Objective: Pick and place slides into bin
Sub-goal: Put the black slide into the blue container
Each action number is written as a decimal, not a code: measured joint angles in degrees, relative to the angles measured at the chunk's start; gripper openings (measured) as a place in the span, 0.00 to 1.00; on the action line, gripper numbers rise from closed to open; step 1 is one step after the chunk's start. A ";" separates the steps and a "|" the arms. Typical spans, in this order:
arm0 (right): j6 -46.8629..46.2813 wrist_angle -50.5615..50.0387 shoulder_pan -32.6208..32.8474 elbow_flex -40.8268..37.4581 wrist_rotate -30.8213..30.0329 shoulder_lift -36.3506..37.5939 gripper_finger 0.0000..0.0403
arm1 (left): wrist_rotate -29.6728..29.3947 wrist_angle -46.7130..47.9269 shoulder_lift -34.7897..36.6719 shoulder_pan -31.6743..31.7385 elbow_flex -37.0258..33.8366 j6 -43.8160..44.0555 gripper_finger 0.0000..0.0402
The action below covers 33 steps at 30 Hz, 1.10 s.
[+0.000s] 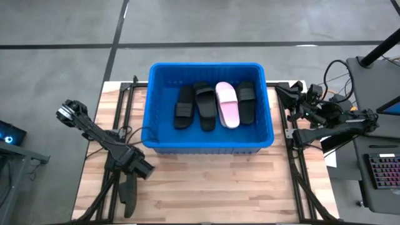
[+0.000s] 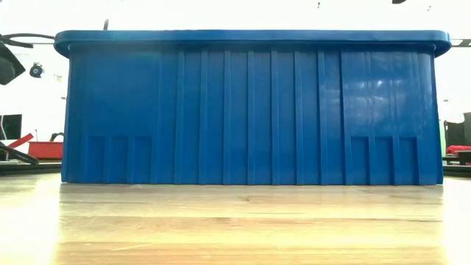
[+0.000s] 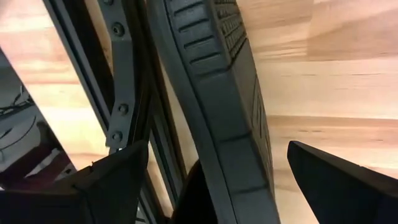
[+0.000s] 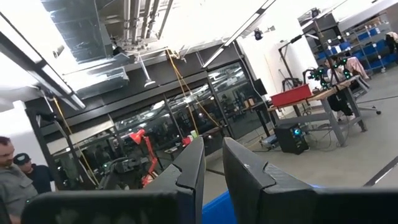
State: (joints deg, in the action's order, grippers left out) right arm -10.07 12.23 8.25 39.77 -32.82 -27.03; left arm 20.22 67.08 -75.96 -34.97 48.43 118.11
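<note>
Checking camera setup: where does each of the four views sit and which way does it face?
High: overhead, straight down on bin, slides, both arms.
Low: table height, level at the bin wall; no arm visible.
Left wrist: looks down at a black slide between the open left gripper fingers.
Right wrist: faces the room, people; right gripper fingers nearly together.
Shared: high and low both show the bin.
</note>
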 joint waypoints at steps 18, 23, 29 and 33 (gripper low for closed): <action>0.00 0.00 0.00 0.00 0.22 0.00 0.13 | 0.66 -14.25 0.95 -0.79 -7.87 -6.24 0.30; 0.00 0.02 0.00 0.00 0.22 0.00 0.13 | 0.51 -14.46 1.28 -0.87 -6.89 -14.42 0.14; -0.31 0.09 0.00 0.00 0.22 0.00 0.13 | 5.44 -15.61 3.37 -0.82 -4.13 -24.80 0.14; -1.77 0.13 0.00 0.00 0.22 0.00 0.13 | 11.19 -27.81 4.17 -0.91 -2.40 -29.01 0.14</action>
State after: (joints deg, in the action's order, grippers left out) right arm -11.83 12.36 8.25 39.77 -32.60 -27.03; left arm 31.40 39.26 -71.79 -35.88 46.03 89.10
